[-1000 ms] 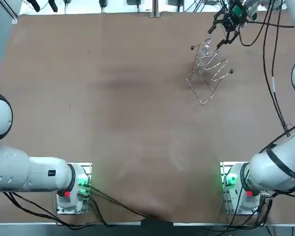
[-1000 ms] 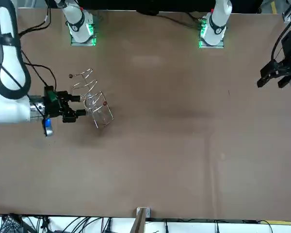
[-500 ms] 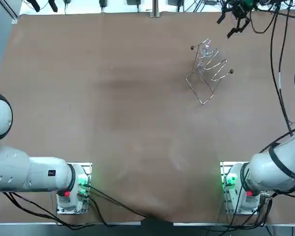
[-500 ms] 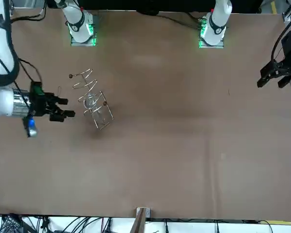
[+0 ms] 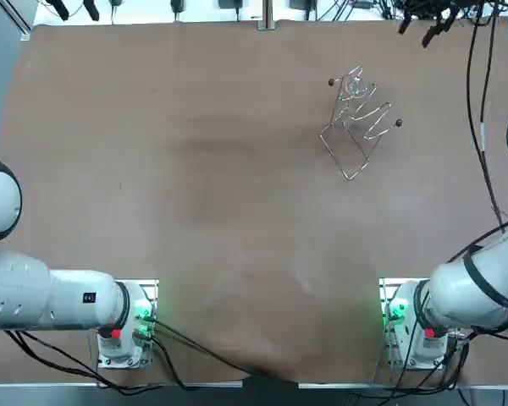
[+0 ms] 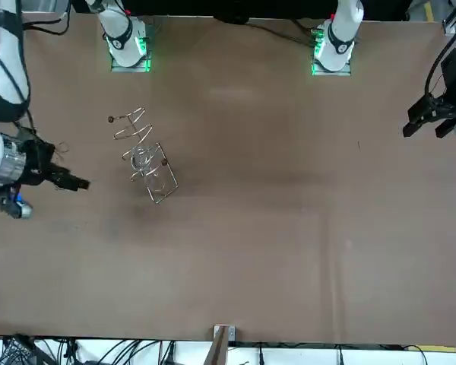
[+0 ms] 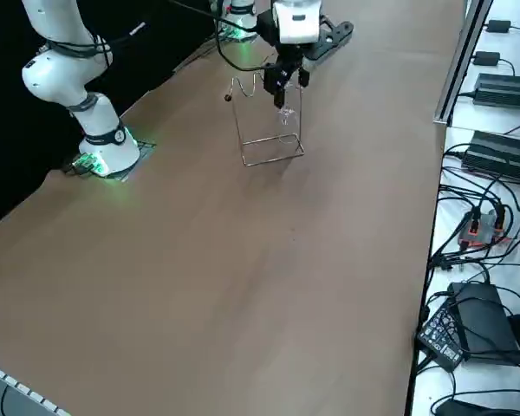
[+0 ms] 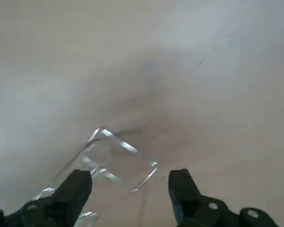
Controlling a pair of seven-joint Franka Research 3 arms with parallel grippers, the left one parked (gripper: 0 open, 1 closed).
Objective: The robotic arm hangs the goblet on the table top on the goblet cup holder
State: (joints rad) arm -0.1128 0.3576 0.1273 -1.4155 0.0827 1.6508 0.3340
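Observation:
The wire goblet holder [image 5: 337, 154] stands at the far right part of the table, also seen in the front view [image 6: 164, 188] and the right side view [image 7: 269, 159]. A clear goblet [image 5: 356, 88] hangs upside down in it, near the end with a dark ball tip; it also shows as the goblet [image 6: 141, 158] and the goblet [image 7: 287, 113]. My right gripper [image 5: 416, 32] is open and empty, off beyond the holder by the table's far right corner, apart from the glass. From the front, the gripper [image 6: 71, 169] is well clear of the holder. Between the wrist view's fingers [image 8: 76, 188] lies the holder's base wire [image 8: 124, 146].
Brown table top [image 5: 195, 169] all around the holder. Cables and power boxes [image 7: 494, 165] lie on the bench past the table's far edge. The arm's own cable [image 5: 477, 110] hangs along the right side.
My right gripper has drawn back from the holder toward the table's far right corner, open and empty. The goblet stays hanging on the holder.

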